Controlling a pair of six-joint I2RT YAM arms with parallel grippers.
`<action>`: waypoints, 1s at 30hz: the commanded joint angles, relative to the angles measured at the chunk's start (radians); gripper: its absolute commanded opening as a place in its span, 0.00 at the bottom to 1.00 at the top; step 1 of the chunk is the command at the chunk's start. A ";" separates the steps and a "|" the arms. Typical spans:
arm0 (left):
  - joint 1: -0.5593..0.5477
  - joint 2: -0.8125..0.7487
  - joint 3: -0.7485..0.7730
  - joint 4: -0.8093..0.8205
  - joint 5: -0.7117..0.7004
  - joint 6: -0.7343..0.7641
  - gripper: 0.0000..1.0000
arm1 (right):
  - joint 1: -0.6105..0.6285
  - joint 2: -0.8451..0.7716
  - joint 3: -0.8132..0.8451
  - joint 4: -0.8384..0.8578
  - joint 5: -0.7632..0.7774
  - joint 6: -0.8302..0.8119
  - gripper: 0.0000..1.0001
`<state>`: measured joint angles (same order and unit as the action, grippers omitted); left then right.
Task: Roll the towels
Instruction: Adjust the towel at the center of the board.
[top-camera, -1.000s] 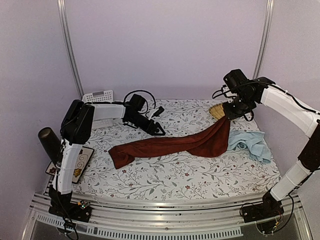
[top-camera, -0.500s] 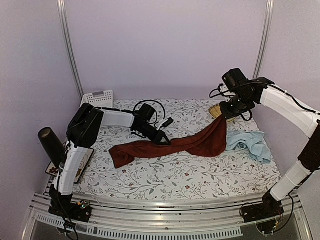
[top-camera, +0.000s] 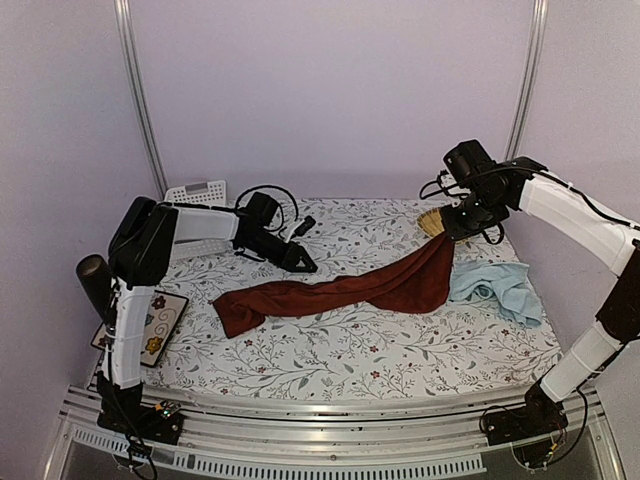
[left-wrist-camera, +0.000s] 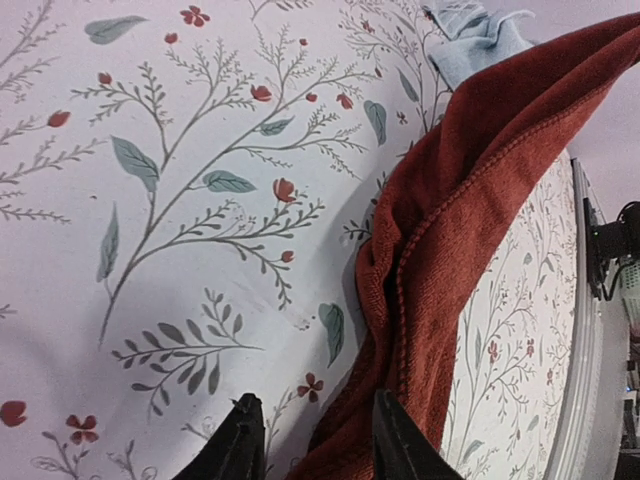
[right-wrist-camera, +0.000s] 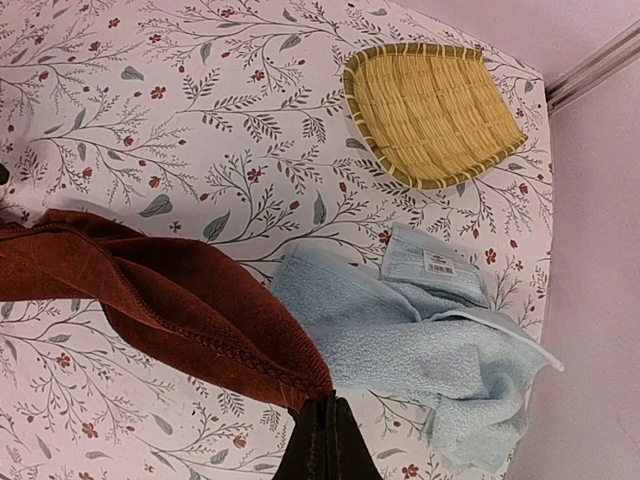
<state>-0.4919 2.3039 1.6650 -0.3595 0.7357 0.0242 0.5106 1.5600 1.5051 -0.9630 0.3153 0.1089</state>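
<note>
Floral-printed cloth covers the table (top-camera: 330, 360), and across it the rust-red towel (top-camera: 340, 293) is stretched in a long twisted band. Its right end is pinched between the closed fingers of the right gripper (top-camera: 458, 232) and held raised off the cloth, so the fabric slopes down toward the left, where the rest lies on the table. From this it is judged that the corner is held up so that the towel can be drawn out straight before rolling. It is not yet spread flat, and no roll is started.

The left gripper (left-wrist-camera: 318, 445) is seen low over the table at the far edge of the red band, near its middle. Its 2 fingers are parted, with bare cloth and the towel's hem showing between them, and nothing is gripped. It appears to be placed there so that this edge can be caught and the twist opened out.

The light blue towel (right-wrist-camera: 420, 350) lies crumpled at the right side of the table, just beside the hanging red end and untouched by either gripper. The yellow bamboo mat (right-wrist-camera: 430, 115) lies beyond it near the far right corner, not touching the blue towel.
</note>
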 joint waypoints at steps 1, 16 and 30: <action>0.048 -0.024 -0.018 0.000 0.030 0.004 0.37 | 0.004 -0.006 -0.014 0.006 0.018 0.007 0.02; -0.001 0.007 -0.065 -0.024 0.124 0.088 0.39 | 0.003 0.007 0.000 0.007 0.000 -0.001 0.02; -0.001 -0.004 -0.094 -0.028 0.005 0.097 0.16 | 0.003 0.015 0.011 0.011 -0.032 0.003 0.02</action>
<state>-0.4908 2.3024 1.5764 -0.3817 0.7807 0.1078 0.5106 1.5627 1.4967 -0.9623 0.2970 0.1089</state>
